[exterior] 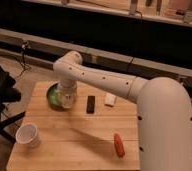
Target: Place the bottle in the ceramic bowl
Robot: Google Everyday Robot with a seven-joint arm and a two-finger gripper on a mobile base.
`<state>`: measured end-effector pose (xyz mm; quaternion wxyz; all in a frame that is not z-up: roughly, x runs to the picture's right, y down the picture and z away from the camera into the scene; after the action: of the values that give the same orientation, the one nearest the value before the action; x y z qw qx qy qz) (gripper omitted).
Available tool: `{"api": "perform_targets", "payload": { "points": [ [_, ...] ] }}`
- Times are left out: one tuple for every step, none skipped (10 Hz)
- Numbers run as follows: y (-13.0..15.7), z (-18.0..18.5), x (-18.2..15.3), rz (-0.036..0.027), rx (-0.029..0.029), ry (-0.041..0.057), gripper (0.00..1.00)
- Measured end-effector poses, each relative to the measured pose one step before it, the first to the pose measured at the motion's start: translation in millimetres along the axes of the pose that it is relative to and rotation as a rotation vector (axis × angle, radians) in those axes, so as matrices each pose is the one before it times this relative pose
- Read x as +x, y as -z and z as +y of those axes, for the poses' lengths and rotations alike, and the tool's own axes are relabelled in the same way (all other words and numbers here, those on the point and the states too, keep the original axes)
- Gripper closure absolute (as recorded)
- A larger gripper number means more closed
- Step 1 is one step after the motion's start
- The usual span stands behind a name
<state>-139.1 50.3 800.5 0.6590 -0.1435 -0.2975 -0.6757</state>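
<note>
The green ceramic bowl [53, 96] sits at the table's far left. My gripper [67, 91] reaches down from the white arm over the bowl's right side. It is shut on the small translucent bottle [67, 100], which hangs upright at the bowl's right rim, partly covering it. The arm hides the bowl's far right part.
A white paper cup [28, 135] stands at the front left of the wooden table [74, 142]. A flat black object [90, 104] and a small white block [110, 99] lie right of the bowl. A red-orange object [119, 144] lies at the front right. A dark chair stands at the left.
</note>
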Motion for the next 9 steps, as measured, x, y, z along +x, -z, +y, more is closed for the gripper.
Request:
{"api": "perform_targets", "payload": {
  "points": [
    [-0.51, 1.42, 2.13, -0.00223, 0.00226, 0.00075, 0.94],
    [-0.01, 0.36, 1.55, -0.00237, 0.003, 0.0015, 0.94],
    [-0.36, 0.21, 0.64, -0.00531, 0.0026, 0.00259, 0.94],
    [-0.77, -0.77, 1.13, -0.0019, 0.00367, 0.00358, 0.94],
    [-0.32, -0.74, 1.02, -0.00139, 0.00347, 0.00282, 0.94],
    [-0.94, -0.73, 2.0, -0.00345, 0.00536, 0.00119, 0.94],
    [-0.28, 1.24, 0.91, -0.00363, 0.00159, 0.00078, 0.94],
    [-0.2, 1.43, 0.96, -0.00331, 0.00185, 0.00042, 0.94],
    [-0.2, 0.4, 1.42, -0.00325, 0.00445, 0.00148, 0.94]
  ]
}}
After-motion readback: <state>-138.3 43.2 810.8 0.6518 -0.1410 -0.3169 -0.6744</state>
